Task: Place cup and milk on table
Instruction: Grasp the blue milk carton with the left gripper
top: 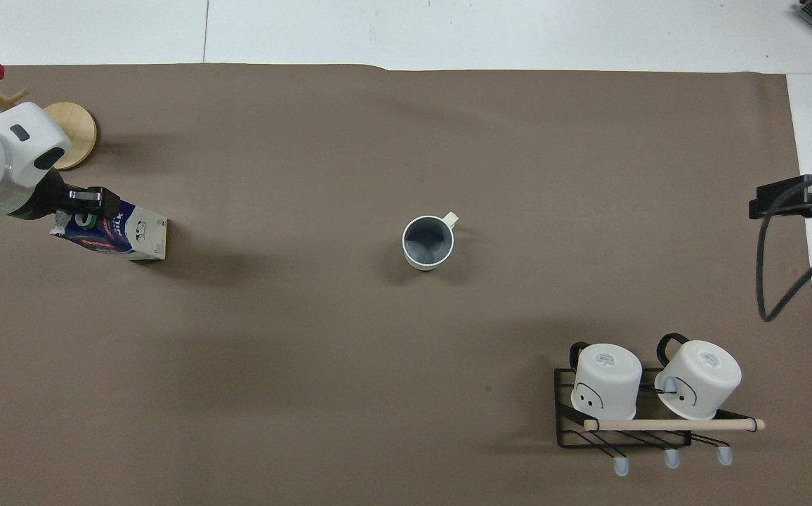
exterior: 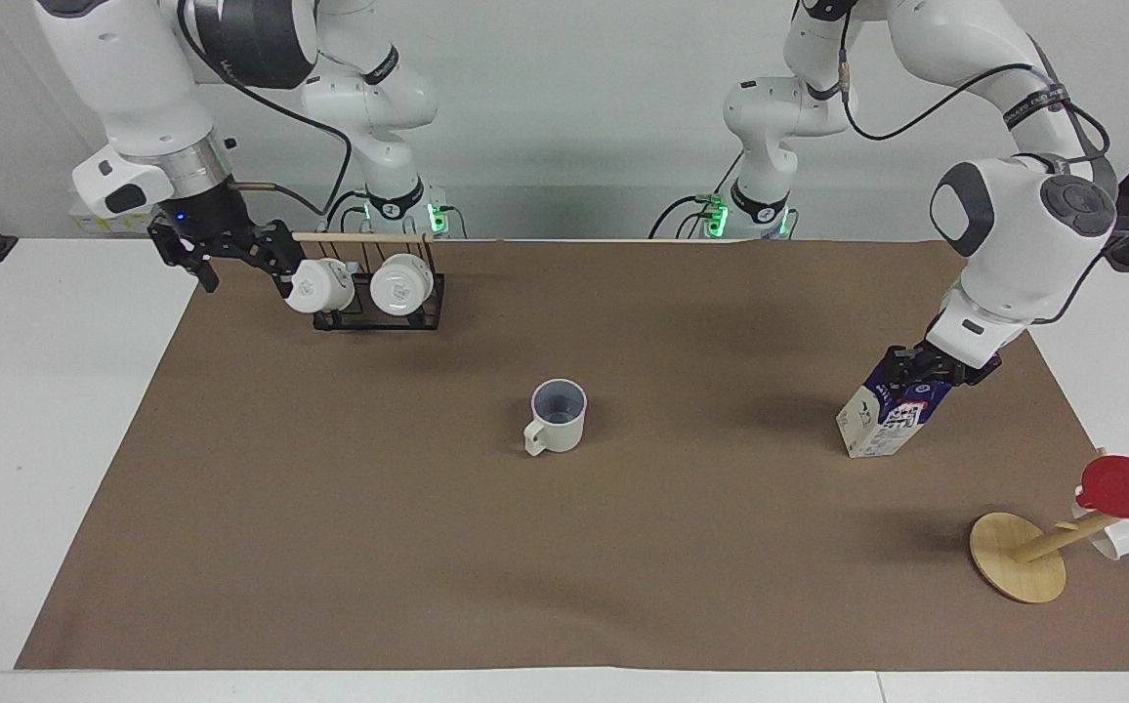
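On the mat (exterior: 330, 547), left end effector (exterior: 938, 370) pinches tilted milk (exterior: 885, 415) (label "MILK"); right (exterior: 223, 256) spread.

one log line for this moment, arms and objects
left tool: shut on tilted milk, base on mat | right tool: empty, over mat edge by rack | cup: upright mid-mat

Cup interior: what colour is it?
Grey-blue inside the cup, cream outside; the overhead view shows it best.

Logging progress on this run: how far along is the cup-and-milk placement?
Done: the cup stands upright mid-mat, free. In hand: the left gripper grips the milk, tilted, its bottom on the table. Left: stand and release it. The right gripper waits beside the mug rack.
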Controlling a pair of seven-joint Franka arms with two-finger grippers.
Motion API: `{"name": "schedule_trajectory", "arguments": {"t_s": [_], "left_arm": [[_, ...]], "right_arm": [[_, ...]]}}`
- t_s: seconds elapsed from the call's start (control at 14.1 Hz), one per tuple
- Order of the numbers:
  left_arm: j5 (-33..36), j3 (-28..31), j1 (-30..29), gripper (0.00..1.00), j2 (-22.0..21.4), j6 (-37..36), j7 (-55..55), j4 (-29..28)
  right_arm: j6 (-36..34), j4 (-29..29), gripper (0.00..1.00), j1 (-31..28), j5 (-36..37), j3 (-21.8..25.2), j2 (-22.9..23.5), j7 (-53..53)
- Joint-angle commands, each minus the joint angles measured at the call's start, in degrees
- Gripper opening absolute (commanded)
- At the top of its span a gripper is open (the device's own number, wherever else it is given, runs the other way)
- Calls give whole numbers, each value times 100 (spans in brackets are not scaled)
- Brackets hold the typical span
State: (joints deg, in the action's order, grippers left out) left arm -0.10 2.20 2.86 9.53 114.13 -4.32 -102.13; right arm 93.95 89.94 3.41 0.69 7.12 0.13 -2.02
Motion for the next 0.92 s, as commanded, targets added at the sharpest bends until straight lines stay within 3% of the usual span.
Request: {"name": "schedule_trajectory", "arguments": {"t_s": [0.0, 0.14, 0.36, 0.64, 0.85], "left_arm": [[44, 35, 398, 32, -101, 66, 439, 53], [176, 26, 766, 32, -48, 118, 896, 175], [177, 35, 1364, 33, -39, 127, 1643, 255], [168, 17, 2129, 33, -30, 136, 2645, 378], [176, 17, 2613, 33, 285, 180, 3391, 667]], "right_arm": [[-481, -257, 100, -60, -34, -35, -170, 209], [-938, -468, 100, -86, -16, -17, -223, 604], [-914, -119, 100, -25, -77, 44, -548, 466], [-1177, -161, 100, -25, 27, 53, -540, 509], [-1203, -135, 100, 36, 202, 1, -549, 474]]}}
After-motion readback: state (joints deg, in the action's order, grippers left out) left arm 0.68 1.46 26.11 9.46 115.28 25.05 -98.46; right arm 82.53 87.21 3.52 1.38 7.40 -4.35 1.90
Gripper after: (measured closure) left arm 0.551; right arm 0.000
